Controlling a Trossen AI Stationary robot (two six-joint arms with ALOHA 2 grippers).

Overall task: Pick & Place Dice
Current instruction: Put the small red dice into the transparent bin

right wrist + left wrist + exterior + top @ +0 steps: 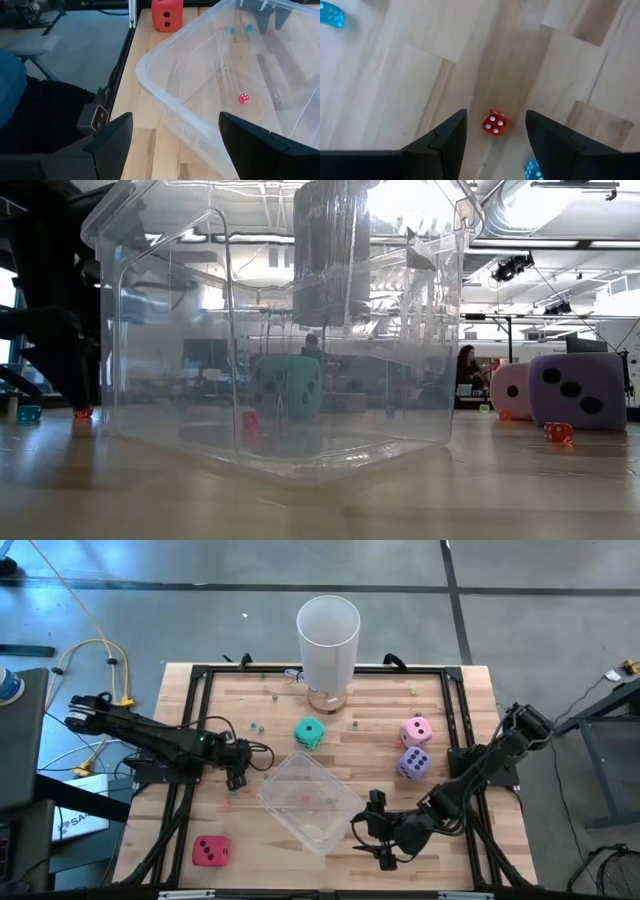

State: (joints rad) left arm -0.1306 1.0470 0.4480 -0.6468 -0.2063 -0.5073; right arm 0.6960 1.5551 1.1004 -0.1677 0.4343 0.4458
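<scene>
Four foam dice rest on the table: teal (309, 733) at mid-far, pink (416, 731) and purple (413, 763) side by side on the right, red (211, 851) at the near left. My left gripper (236, 778) points down, open, left of the clear bin (308, 798). Its fingers (445, 140) stand on either side of a tiny red bead die (494, 123) on the wood without touching it. My right gripper (385, 858) hovers open near the bin's near right corner (165, 90), with nothing between its fingers.
A tall white cup (328, 640) stands at the far middle. Tiny beads lie scattered: blue ones (331, 15) near my left gripper, a red one (243, 98) inside the bin. A black frame (200, 675) runs round the table's edges.
</scene>
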